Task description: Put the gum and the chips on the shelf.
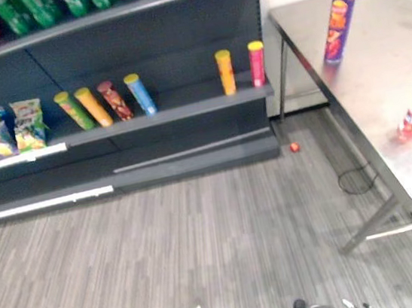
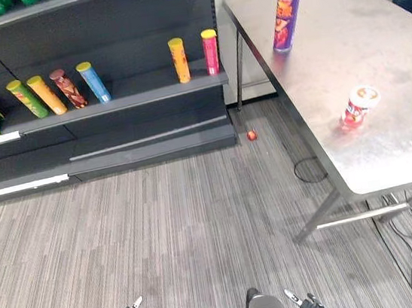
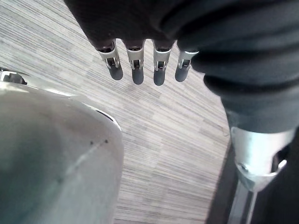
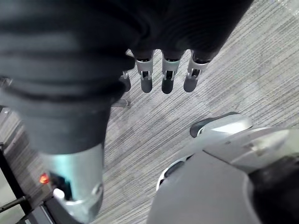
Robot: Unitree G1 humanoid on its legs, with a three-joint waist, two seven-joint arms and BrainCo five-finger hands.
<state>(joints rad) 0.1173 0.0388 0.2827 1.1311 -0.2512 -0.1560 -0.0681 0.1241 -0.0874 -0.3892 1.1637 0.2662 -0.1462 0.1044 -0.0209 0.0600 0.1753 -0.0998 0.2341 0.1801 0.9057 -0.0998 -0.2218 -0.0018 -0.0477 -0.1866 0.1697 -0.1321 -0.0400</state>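
On the table (image 2: 381, 40) to my right the purple chips can (image 2: 287, 14) stands upright near the far end, and the small red-and-white gum tub (image 2: 358, 106) sits well apart from it, nearer to me. My left hand (image 3: 137, 60) and my right hand (image 4: 167, 70) hang over the carpet (image 2: 162, 228), fingers straight, holding nothing. Other cans (image 2: 178, 59) line the dark shelf (image 2: 145, 94) ahead.

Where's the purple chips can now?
The purple chips can stands upright far back on the grey table, right of the shelf, beyond the red tub.
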